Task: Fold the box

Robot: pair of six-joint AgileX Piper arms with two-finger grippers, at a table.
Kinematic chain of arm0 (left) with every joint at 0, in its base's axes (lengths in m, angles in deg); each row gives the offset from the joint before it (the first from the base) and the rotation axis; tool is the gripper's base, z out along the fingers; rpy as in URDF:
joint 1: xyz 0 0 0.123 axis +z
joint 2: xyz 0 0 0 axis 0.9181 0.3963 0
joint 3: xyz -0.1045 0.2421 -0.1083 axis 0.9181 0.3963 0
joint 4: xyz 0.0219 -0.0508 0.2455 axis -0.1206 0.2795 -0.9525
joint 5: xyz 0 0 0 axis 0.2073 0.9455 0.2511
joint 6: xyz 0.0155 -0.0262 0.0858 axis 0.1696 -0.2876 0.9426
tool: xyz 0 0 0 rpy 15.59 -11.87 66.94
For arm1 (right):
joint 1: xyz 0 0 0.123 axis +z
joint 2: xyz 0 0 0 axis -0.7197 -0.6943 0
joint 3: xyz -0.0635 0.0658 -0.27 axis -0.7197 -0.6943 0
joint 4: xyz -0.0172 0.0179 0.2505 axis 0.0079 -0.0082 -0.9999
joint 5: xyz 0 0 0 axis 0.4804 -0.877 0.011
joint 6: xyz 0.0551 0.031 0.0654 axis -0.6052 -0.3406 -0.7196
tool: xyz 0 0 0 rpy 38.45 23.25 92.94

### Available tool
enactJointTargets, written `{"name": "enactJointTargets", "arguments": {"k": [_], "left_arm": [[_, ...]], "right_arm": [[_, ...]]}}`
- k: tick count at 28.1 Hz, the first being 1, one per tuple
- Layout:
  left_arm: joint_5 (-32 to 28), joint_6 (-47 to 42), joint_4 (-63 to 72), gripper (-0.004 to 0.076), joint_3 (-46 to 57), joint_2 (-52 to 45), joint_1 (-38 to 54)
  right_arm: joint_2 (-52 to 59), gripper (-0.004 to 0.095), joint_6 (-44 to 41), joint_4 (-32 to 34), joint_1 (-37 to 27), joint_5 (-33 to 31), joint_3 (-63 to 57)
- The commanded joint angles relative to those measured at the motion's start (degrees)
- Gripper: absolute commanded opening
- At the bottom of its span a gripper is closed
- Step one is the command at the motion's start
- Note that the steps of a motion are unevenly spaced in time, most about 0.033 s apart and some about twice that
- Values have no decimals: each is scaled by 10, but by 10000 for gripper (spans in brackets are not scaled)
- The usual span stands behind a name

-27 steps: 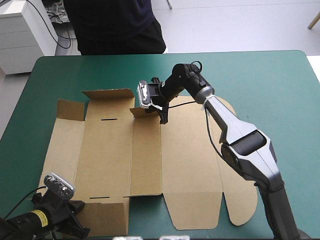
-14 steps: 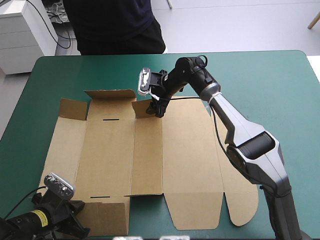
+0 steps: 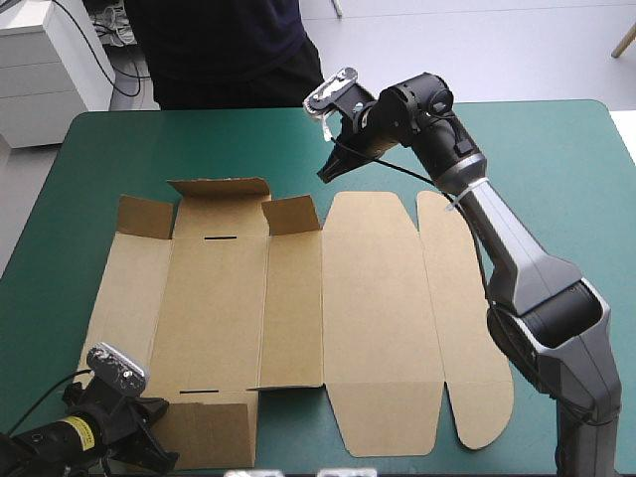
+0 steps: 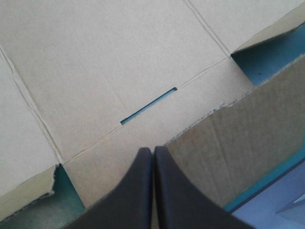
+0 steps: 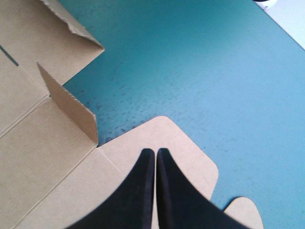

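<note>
Teal-green cover: box flat, far flaps tilted up; left tool, right tool together.

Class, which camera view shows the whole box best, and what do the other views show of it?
The high view: the box lies there entire, spread out. The left wrist view shows only a slot, creases and raised flaps at the box's near end; the right wrist view shows only its far-edge flaps.

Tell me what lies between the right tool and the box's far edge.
Nothing. In the high view only a bare strip of cover shows between the shut, empty right tool and the box.
</note>
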Motion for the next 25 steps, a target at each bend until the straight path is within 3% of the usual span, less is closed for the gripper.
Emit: {"name": "enactJointTargets", "arguments": {"k": [1,6,9,16,25], "left_arm": [[-29,-4,4,-8,-58,5,-2],[-21,-21,-31,-8,-149,14,-2],[21,-45,-87,-8,-215,48,-2],[60,-67,-147,-8,-307,162,-2],[56,-50,-140,-3,-391,316,-2]], "right_arm": [[60,-20,-46,33,-8,22,19],[81,-20,-82,30,-38,22,18],[111,-20,-84,9,-67,22,-18],[201,-20,-73,10,-110,22,-197],[348,-20,-64,12,-143,56,-434]]}}
